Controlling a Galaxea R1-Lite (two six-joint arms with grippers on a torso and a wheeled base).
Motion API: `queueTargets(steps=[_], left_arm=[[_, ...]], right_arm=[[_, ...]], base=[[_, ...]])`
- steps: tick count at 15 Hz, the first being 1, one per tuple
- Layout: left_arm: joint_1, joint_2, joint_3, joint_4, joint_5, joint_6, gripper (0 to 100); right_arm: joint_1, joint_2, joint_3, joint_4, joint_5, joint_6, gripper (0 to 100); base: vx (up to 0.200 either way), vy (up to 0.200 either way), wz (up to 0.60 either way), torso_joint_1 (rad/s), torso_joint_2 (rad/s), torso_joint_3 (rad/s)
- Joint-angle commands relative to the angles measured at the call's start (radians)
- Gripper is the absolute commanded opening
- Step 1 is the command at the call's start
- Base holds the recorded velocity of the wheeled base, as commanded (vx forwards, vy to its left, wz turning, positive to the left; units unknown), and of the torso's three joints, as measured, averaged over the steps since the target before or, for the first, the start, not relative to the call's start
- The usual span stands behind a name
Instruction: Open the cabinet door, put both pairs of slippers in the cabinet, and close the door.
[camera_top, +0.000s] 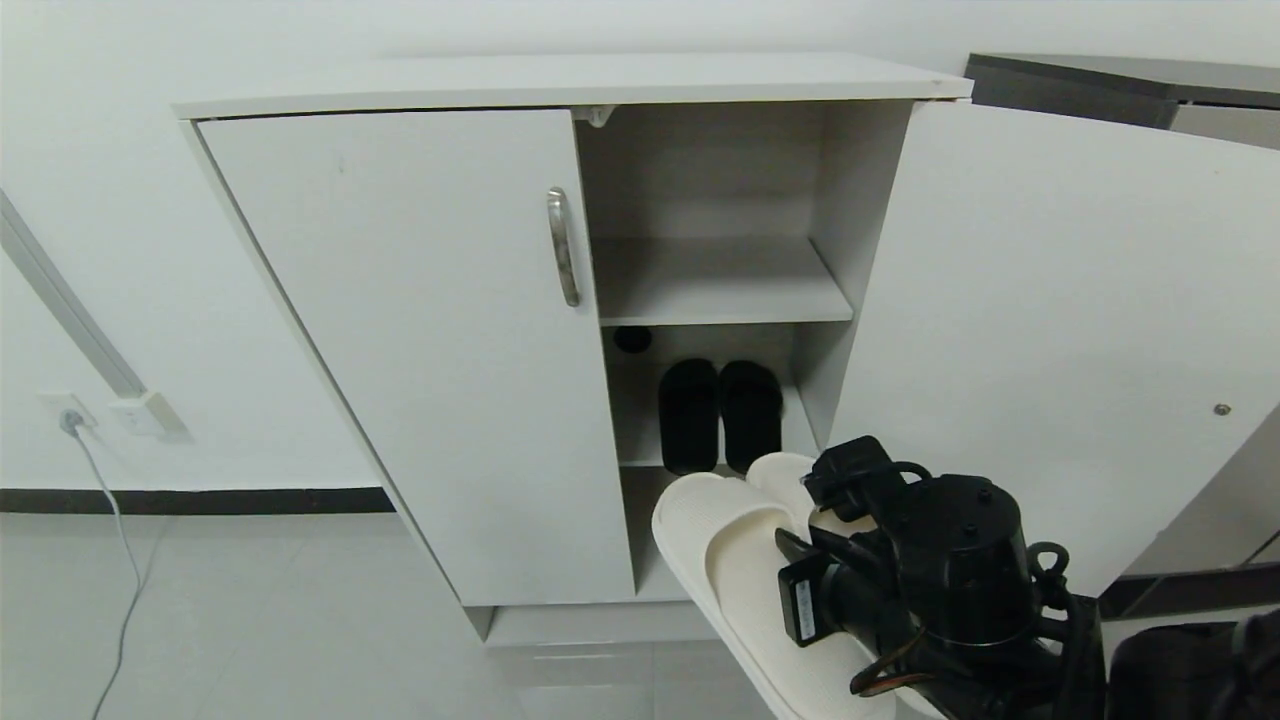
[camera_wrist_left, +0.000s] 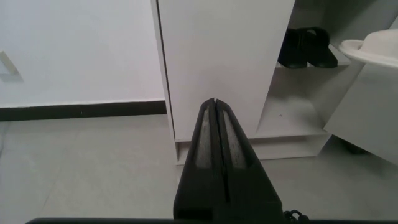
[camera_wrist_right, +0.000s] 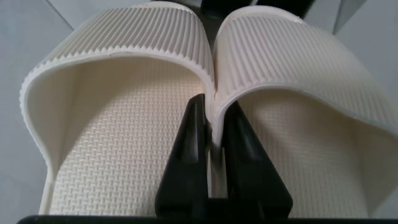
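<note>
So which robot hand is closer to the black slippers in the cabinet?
Right. The right gripper, shut on the white slippers, is just in front of and below the black slippers. The left gripper, shut, sits farther back, facing the closed door beside them.

Door (camera_top: 1050, 330) open, black slippers (camera_top: 690, 415) shelved, white pair (camera_top: 745, 585) gripped

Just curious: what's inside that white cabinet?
A pair of black slippers sits on the middle shelf; the upper shelf looks bare. The shut left door hides the left half, and the white slippers in the right gripper cover part of the bottom.
</note>
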Motion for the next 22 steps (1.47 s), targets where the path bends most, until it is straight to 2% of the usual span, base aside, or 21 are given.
queueTargets(steps=[1, 2, 4, 6, 8, 9, 10, 12, 15, 18, 22], left_arm=[[0.000, 0.001, 0.000, 0.000, 0.000, 0.002, 0], [0.000, 0.001, 0.000, 0.000, 0.000, 0.000, 0], [0.000, 0.001, 0.000, 0.001, 0.002, 0.003, 0], [0.000, 0.001, 0.000, 0.000, 0.002, 0.005, 0], [0.000, 0.001, 0.000, 0.000, 0.002, 0.006, 0], [0.000, 0.001, 0.000, 0.000, 0.002, 0.006, 0], [0.000, 0.001, 0.000, 0.001, 0.002, 0.006, 0], [0.000, 0.001, 0.000, 0.001, 0.002, 0.008, 0], [0.000, 0.001, 0.000, 0.000, 0.002, 0.003, 0], [0.000, 0.001, 0.000, 0.000, 0.002, 0.003, 0], [0.000, 0.001, 0.000, 0.000, 0.002, 0.005, 0]], right_arm=[[0.030, 0.087, -0.114, 0.024, -0.177, 0.000, 0], [0.055, 0.121, -0.165, 0.030, -0.240, 0.006, 0], [0.086, 0.135, -0.229, 0.045, -0.280, 0.010, 0], [0.086, 0.127, -0.318, 0.120, -0.338, 0.012, 0], [0.109, 0.087, -0.416, 0.275, -0.341, 0.023, 0], [0.113, 0.083, -0.444, 0.307, -0.341, 0.033, 0], [0.116, 0.067, -0.565, 0.470, -0.341, 0.079, 0], [0.104, 0.070, -0.714, 0.633, -0.356, 0.125, 0], [0.083, 0.103, -0.817, 0.613, -0.390, 0.081, 0], [0.063, 0.123, -0.812, 0.525, -0.392, 0.029, 0], [0.056, 0.152, -0.806, 0.518, -0.398, 0.030, 0]], base=[[0.000, 0.000, 0.00, 0.000, 0.00, 0.000], [0.000, 0.000, 0.00, 0.000, 0.00, 0.000], [0.000, 0.000, 0.00, 0.000, 0.00, 0.000], [0.000, 0.000, 0.00, 0.000, 0.00, 0.000], [0.000, 0.000, 0.00, 0.000, 0.00, 0.000], [0.000, 0.000, 0.00, 0.000, 0.00, 0.000], [0.000, 0.000, 0.00, 0.000, 0.00, 0.000], [0.000, 0.000, 0.00, 0.000, 0.00, 0.000], [0.000, 0.000, 0.00, 0.000, 0.00, 0.000], [0.000, 0.000, 0.00, 0.000, 0.00, 0.000], [0.000, 0.000, 0.00, 0.000, 0.00, 0.000]])
